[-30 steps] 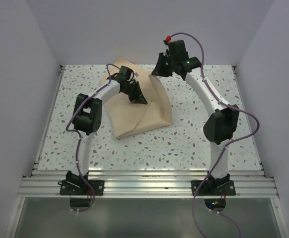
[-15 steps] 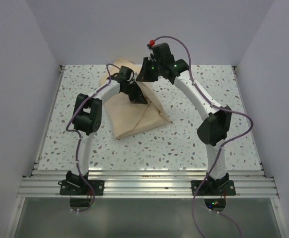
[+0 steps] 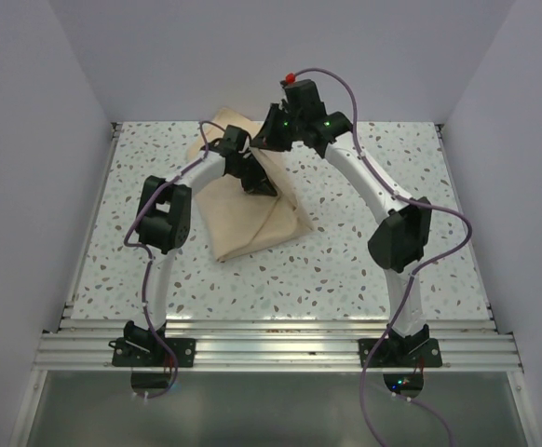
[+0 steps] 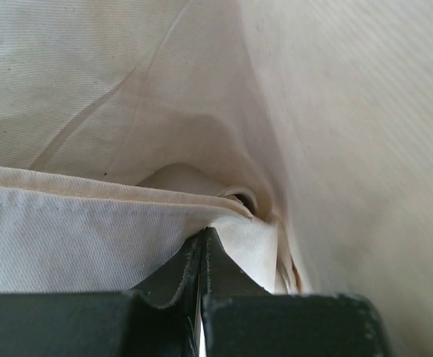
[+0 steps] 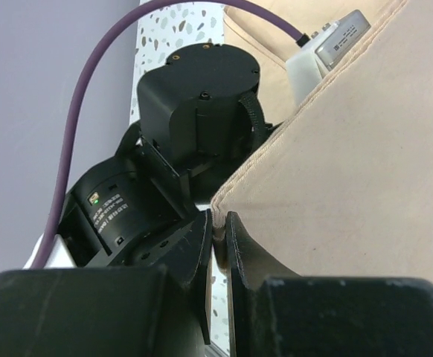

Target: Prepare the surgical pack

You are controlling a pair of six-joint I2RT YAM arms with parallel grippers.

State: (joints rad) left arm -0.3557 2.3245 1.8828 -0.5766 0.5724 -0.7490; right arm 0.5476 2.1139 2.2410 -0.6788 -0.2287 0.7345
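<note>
The surgical pack shows as a tan sheet (image 3: 252, 222), folded into a bundle at the back middle of the table; whatever it wraps is hidden. My left gripper (image 3: 260, 186) is shut and bears down on top of the bundle. In the left wrist view its tips (image 4: 201, 234) touch a hemmed fold of the sheet (image 4: 90, 223). My right gripper (image 3: 269, 142) is shut on a corner of the sheet (image 5: 350, 193) and holds that flap up above the bundle, right beside the left wrist. The pinched hem sits between its jaws (image 5: 219, 223).
The speckled table (image 3: 373, 251) is closed in by pale walls on the left, right and back. An aluminium rail (image 3: 280, 340) runs along the near edge. The left arm's black wrist (image 5: 194, 111) and a purple cable (image 5: 75, 149) stand very close to my right gripper.
My right gripper has carried the sheet's corner leftward, up to the left wrist, drawing the right flap over the bundle. The left gripper has stayed in place.
</note>
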